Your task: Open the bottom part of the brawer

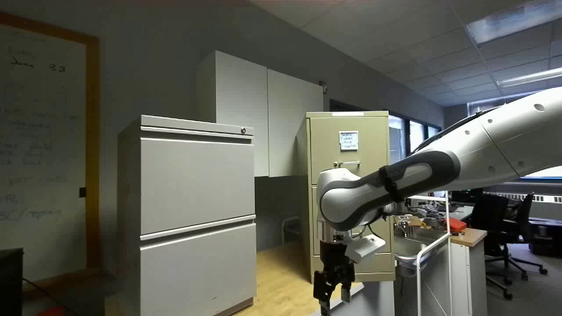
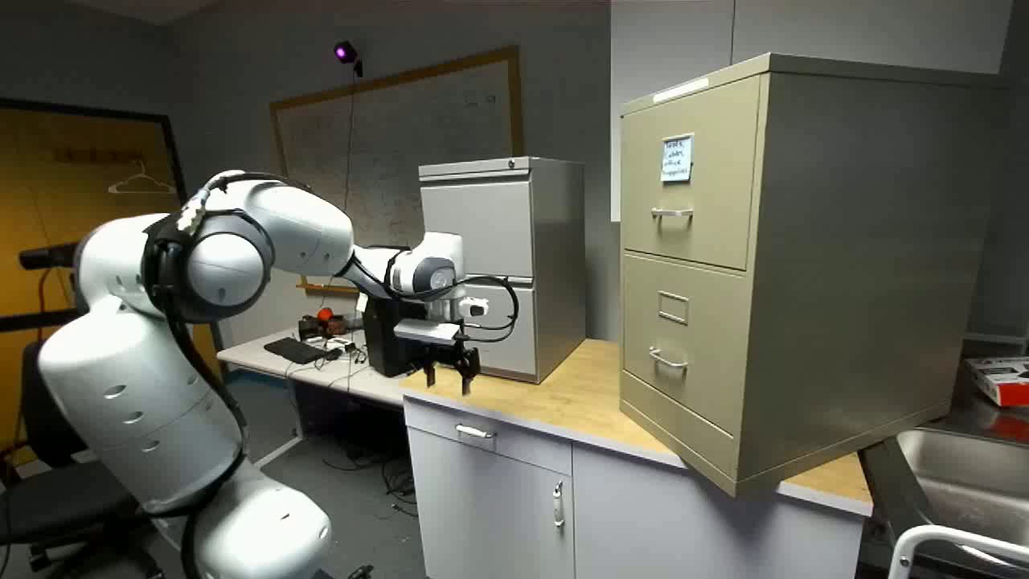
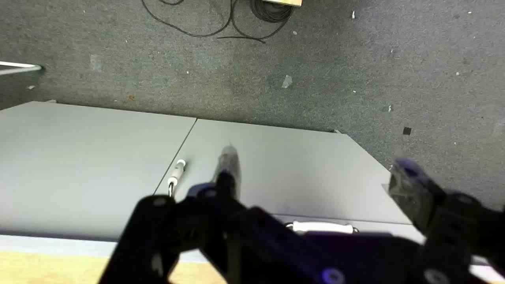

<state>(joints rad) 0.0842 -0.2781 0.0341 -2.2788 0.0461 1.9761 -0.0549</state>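
Observation:
The brawer is the beige metal filing cabinet point(image 2: 852, 265) point(image 1: 325, 151), standing on the wooden counter with a small paper card on its top drawer point(image 2: 707, 193). Its bottom part is the lower drawer point(image 2: 719, 338), shut, with an empty label frame and a small silver handle point(image 2: 667, 359). In an exterior view the arm hides much of this drawer. My gripper point(image 2: 448, 382) point(image 1: 335, 300) points down, open and empty, in front of the counter's edge and apart from the beige cabinet. In the wrist view the gripper point(image 3: 318, 159) has its fingers wide apart. The beige cabinet is out of that view.
A grey two-panel cabinet point(image 2: 559, 265) point(image 1: 197, 188) stands on the counter point(image 2: 579, 378) beyond my gripper. Grey cupboard fronts point(image 2: 715, 515) with white handles point(image 3: 323, 227) lie below the counter. A sink point(image 2: 965, 466) and white rail point(image 2: 957, 540) are beside the beige cabinet.

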